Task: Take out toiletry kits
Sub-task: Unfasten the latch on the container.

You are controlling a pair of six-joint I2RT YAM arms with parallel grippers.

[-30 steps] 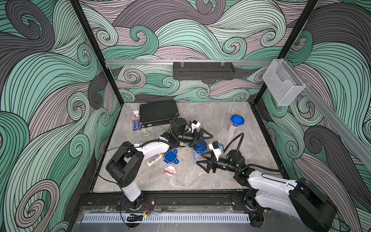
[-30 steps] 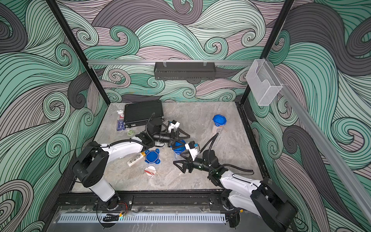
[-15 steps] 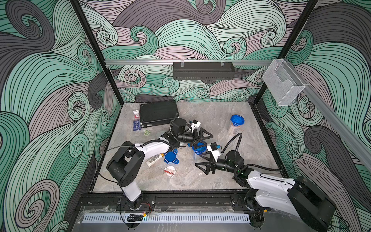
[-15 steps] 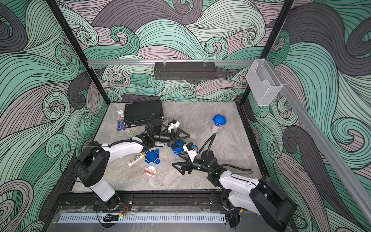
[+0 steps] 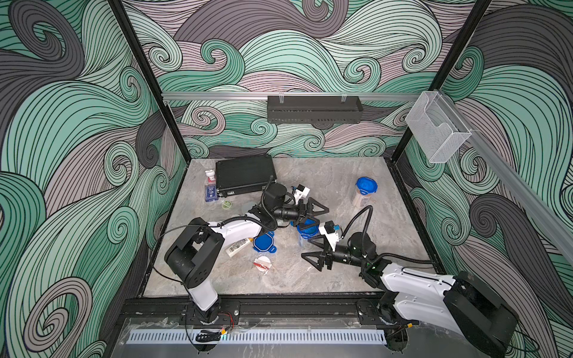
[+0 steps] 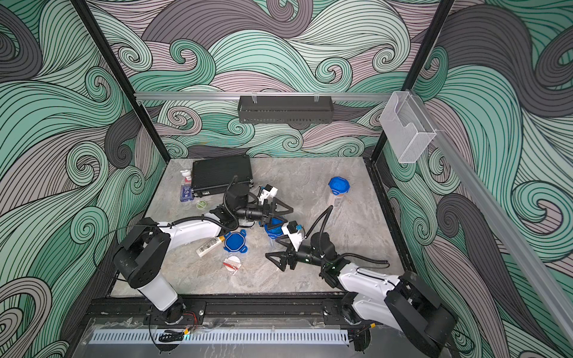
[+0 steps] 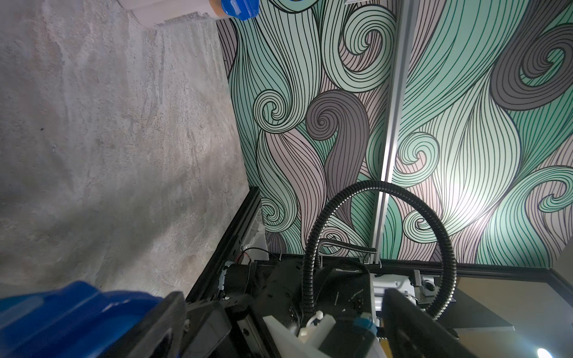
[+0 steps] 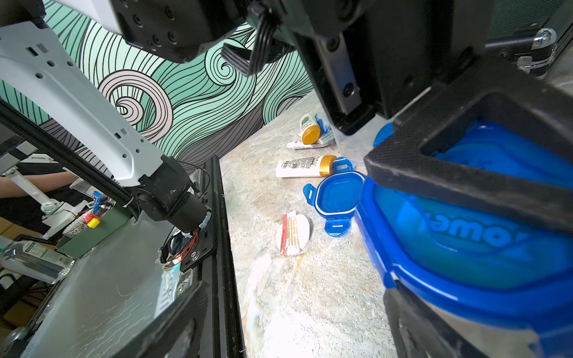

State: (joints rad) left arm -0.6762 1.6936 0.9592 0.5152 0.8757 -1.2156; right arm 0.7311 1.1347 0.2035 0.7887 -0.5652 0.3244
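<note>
Mirrored raised letters, roughly "ome", stand on the nearest blue lid (image 8: pixel 465 235); the white bottle's (image 8: pixel 299 167) print is illegible.

Case (image 5: pixel 245 176) is set in the table's (image 5: pixel 279 285) back-left corner. Bottle (image 5: pixel 237 246), loose lid (image 5: pixel 263 243) and packet (image 5: pixel 263 263) are clustered front-left. Jar (image 5: pixel 362 195) is placed toward the right edge.

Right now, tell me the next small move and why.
Probably slide the right gripper, jaws open, around the closed container to steady it: its blue lid is still on, and the left gripper, also open, sits at that lid.
</note>
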